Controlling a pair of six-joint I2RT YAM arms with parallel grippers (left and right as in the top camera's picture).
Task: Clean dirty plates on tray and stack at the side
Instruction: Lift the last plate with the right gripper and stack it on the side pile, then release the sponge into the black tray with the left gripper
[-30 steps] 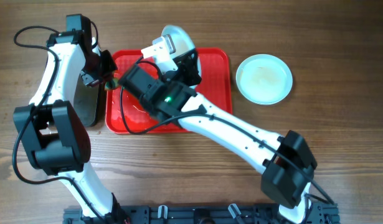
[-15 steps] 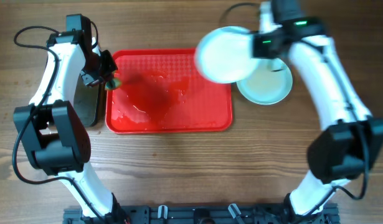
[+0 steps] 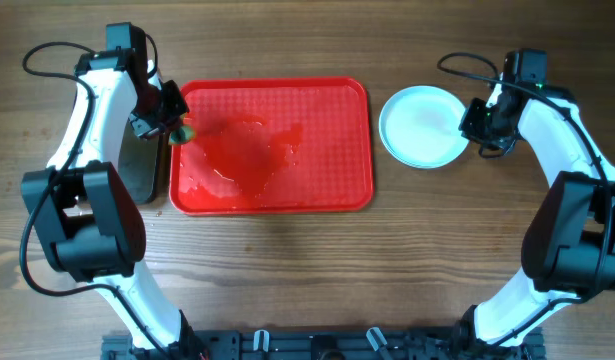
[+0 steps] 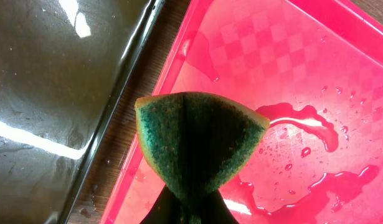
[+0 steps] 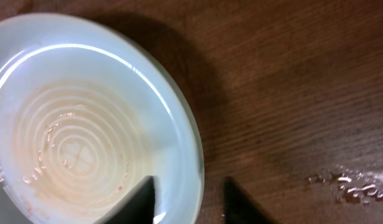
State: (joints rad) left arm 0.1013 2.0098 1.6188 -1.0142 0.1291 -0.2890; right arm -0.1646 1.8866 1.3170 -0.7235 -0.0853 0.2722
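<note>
The red tray point(image 3: 327, 150) holds no plates, only a wet film of water and sauce point(image 3: 247, 150). A pale mint-white plate point(image 3: 417, 125) lies on the table right of the tray; from above I cannot tell how many are stacked there. In the right wrist view the plate point(image 5: 85, 137) shows faint orange traces. My right gripper point(image 3: 467, 120) is open, its jaws straddling the plate's right rim point(image 5: 190, 199) with a gap to the outer finger. My left gripper point(image 3: 172, 128) is shut on a green sponge point(image 4: 197, 143) over the tray's left edge point(image 4: 303, 68).
A black metal pan point(image 3: 137, 165) lies left of the tray, its wet surface filling the left of the left wrist view point(image 4: 48, 87). Water drops lie on the wood right of the plate point(image 5: 359, 183). Bare wooden table surrounds everything.
My right arm lifted a plate off the tray, swung it right and set it down on the plate beside the tray; its jaws now stand open at the rim. The left arm held still.
</note>
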